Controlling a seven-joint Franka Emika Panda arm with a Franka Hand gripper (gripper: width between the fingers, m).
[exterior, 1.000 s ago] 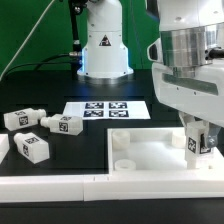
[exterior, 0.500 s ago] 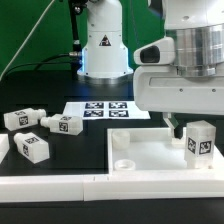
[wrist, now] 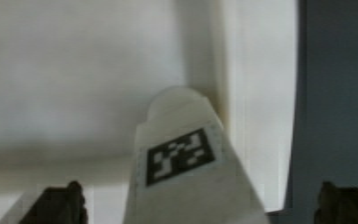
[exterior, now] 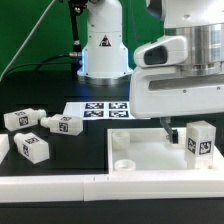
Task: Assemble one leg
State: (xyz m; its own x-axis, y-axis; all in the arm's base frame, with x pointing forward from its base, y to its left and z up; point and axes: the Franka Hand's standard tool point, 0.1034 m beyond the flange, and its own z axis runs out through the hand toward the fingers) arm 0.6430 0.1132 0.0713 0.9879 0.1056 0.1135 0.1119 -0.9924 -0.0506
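One leg (exterior: 200, 140), a white block with a black-and-white tag, stands upright at the near right corner of the large white tray-like part (exterior: 150, 158) on the exterior view's right. My gripper (exterior: 183, 128) hangs just above and beside the leg, open, with one dark finger (exterior: 168, 130) showing. In the wrist view the leg (wrist: 190, 160) stands between my gripper's (wrist: 202, 206) two fingertips (wrist: 60, 204), with clear gaps on both sides. Nothing is held.
Three more legs (exterior: 22, 118), (exterior: 62, 124), (exterior: 32, 146) lie on the black table at the exterior view's left. The marker board (exterior: 105, 110) lies behind the tray-like part. The robot base (exterior: 104, 45) stands at the back. A white bar (exterior: 60, 185) runs along the front.
My gripper has let go of the leg and opened. The leg stays standing upright on the tray-like part.
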